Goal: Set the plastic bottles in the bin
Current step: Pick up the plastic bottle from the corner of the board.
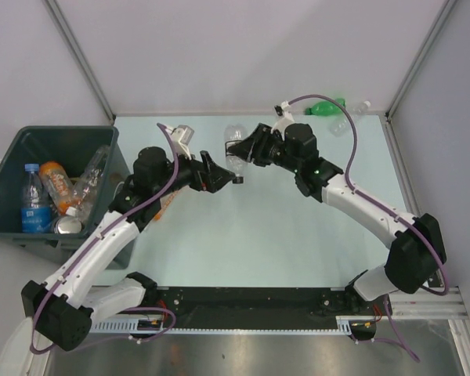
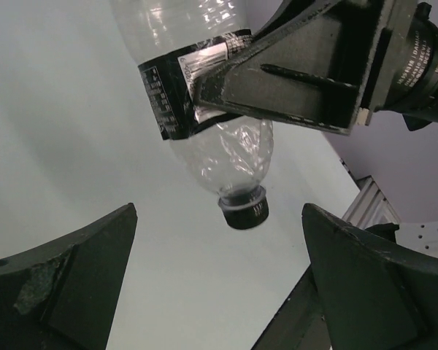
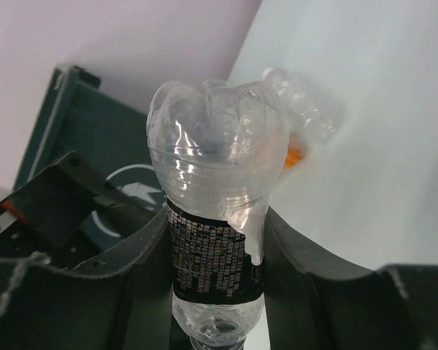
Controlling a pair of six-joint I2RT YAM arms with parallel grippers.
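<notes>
Right claw (image 3: 216, 257) pinches the clear crushed bottle (image 3: 215, 160) on its black label, mid-frame in the overhead view. My left claw (image 2: 223, 281) is spread just beside it. I judge the bottle light, springy and slick, so the label is the best hold. The bin (image 1: 63, 131) sits at far left.

A crumpled clear bottle (image 1: 233, 147), black-labelled, is held mid-table; other bottles (image 1: 56, 182) lie in the grey-green bin (image 1: 63, 131).

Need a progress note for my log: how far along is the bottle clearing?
Done: several bottles lie in the bin. In hand: the right jaws grip a clear black-labelled bottle, left jaws open facing its cap. Left: a green bottle and a clear bottle at the far right corner, at least.
</notes>
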